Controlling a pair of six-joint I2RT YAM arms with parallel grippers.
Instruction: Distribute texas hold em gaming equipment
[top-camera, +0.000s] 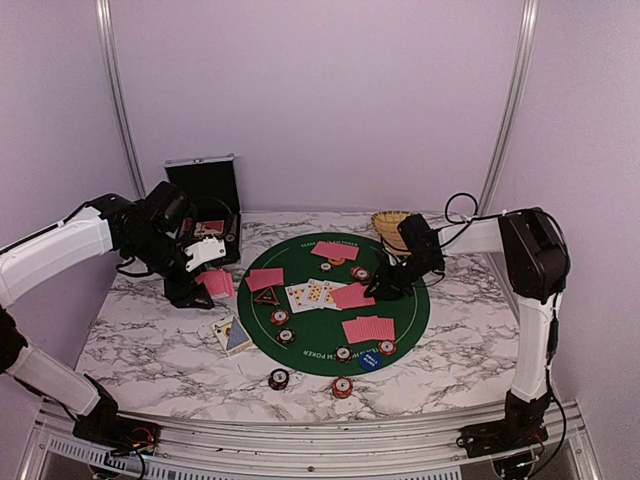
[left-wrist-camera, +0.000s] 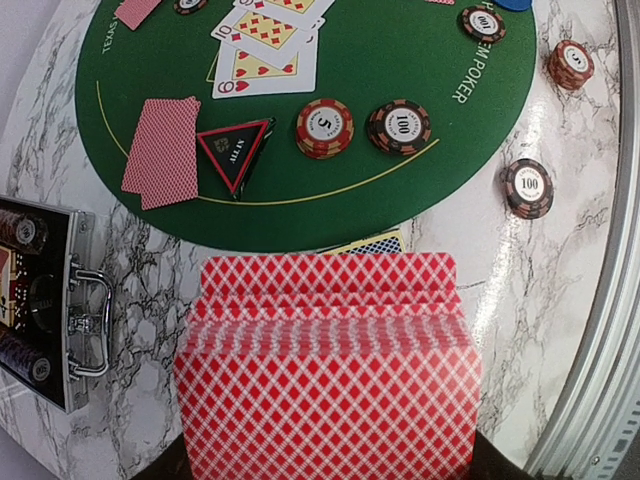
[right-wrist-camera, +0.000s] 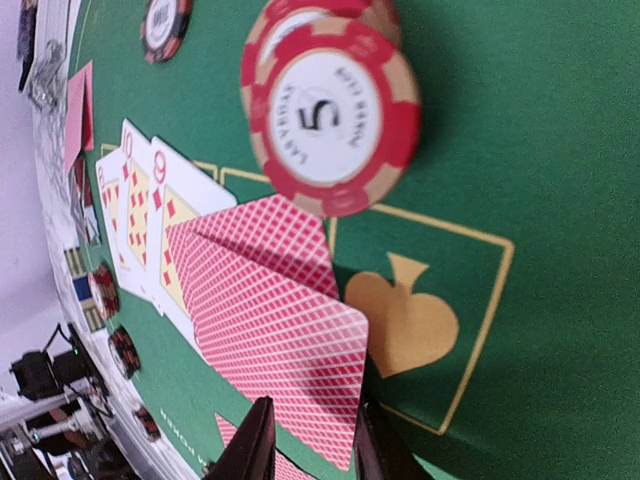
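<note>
Dealing out a poker layout, two robot arms work over a round green felt mat (top-camera: 405, 300) from opposite sides.

The right claw (right-wrist-camera: 315, 452) hangs low over the felt with its two fingers slightly parted. They straddle the near corner of a pair of face-down red-backed cards (right-wrist-camera: 270, 310) lying flat on the mat. Whether the fingers touch that corner cannot be told. Beyond the pair, ahead of this claw, stands a short stack of red-and-cream chips (right-wrist-camera: 330, 110) marked 5. A gold spade (right-wrist-camera: 405, 325) is printed on the felt to one side of the fingertips, and face-up cards (right-wrist-camera: 140, 190) lie to the other.

The left claw (top-camera: 205, 272) is pressed together on a deck of red-backed cards (left-wrist-camera: 325, 370), holding it above the marble table (left-wrist-camera: 150, 290) just off the mat's edge. Its fingers are hidden beneath the deck. Ahead of it lie a black triangular marker (left-wrist-camera: 235, 150) and two dark-striped chip stacks (left-wrist-camera: 400, 126), and a silver case (left-wrist-camera: 50, 300) sits off to its side.

The step in hand looks like laying one player's two-card hand, with the cards apparently set down. The next move probably calls for the right claw to rise straight up without dragging the pair, then fetch another card from the deck.
</note>
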